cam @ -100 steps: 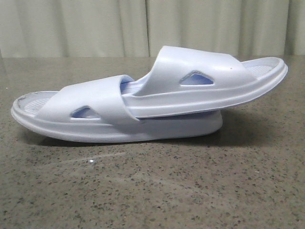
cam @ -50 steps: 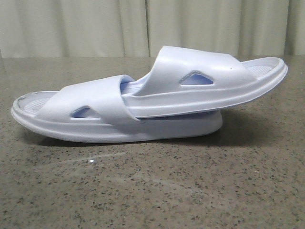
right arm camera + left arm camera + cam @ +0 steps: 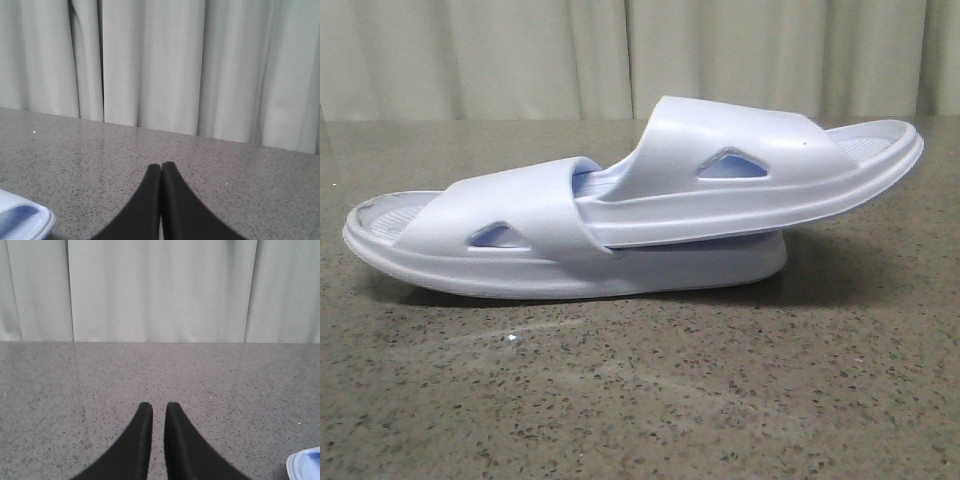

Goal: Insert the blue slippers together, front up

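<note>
Blue slippers (image 3: 630, 215) rest on the desk (image 3: 640, 400), one wedged under the other's strap, so the pair stays joined unaided. Left tool (image 3: 159, 410) is nearly closed, holding nothing; right tool (image 3: 161, 167) is closed, empty. Both stand clear of the pair, one to each side

The pale blue-white moulded foam slippers (image 3: 620, 215), nested with one pushed under the other's strap, are the only obstacle on the speckled grey stone table (image 3: 650, 400). Bare table lies in front of them, behind them toward the pleated pale curtain (image 3: 620, 55), and beside both ends.
</note>
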`<state>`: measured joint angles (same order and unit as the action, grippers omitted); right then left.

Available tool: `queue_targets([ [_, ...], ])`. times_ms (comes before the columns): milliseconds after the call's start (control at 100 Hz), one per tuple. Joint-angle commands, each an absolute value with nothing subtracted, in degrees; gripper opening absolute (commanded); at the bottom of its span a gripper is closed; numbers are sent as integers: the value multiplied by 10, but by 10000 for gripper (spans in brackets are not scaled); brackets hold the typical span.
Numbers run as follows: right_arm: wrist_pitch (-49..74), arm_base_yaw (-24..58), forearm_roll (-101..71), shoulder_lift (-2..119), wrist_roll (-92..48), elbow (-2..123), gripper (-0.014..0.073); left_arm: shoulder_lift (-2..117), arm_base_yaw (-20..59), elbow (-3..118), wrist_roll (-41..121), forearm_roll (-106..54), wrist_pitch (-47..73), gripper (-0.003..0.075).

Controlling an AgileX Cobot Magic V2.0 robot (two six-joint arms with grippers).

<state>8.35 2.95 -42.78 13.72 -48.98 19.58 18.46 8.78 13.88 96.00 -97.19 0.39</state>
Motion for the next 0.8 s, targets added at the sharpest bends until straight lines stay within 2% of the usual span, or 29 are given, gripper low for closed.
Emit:
queue_targets([
  [0, 53, 27, -427, 140, -498, 212, -107, 172, 91, 151, 945, -909, 18, 16],
  [100, 53, 27, -427, 140, -498, 212, -107, 147, 91, 144, 822, -770, 18, 16],
  [290, 53, 27, -427, 140, -498, 212, -107, 95, 91, 117, 398, -356, 23, 16],
  [430, 53, 27, -427, 140, -498, 212, -107, 70, 91, 94, 193, -169, 32, 16],
  [600, 53, 27, -427, 140, -498, 212, -107, 41, 90, 60, 74, -54, 30, 16],
  [790, 53, 27, -427, 140, -498, 212, -107, 9, 90, 32, 56, -6, 19, 16],
])
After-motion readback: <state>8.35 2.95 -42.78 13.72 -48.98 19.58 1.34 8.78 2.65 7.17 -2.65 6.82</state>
